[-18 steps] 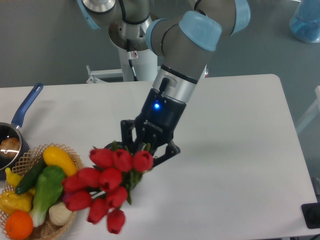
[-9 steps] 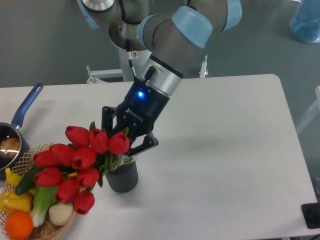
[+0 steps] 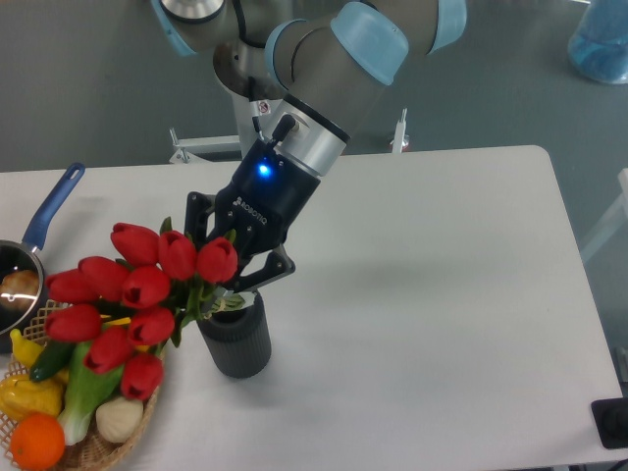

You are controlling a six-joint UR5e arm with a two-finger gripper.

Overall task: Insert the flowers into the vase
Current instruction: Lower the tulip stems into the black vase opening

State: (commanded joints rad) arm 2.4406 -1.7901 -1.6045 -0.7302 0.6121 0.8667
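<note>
One bunch of red artificial tulips (image 3: 137,304), pinched at the stems in the black gripper (image 3: 235,263) jaws, leans left with stem ends at the ribbed dark grey cylindrical vase (image 3: 236,337) mouth directly below.

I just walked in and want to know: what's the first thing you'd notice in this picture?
The big bunch of red flowers jumps out first, held by the gripper left of the table's middle and leaning out to the left. Their stems go down toward the mouth of a dark vase standing just below. At the bottom left corner sits a basket of bright toy vegetables, partly behind the blooms.
</note>
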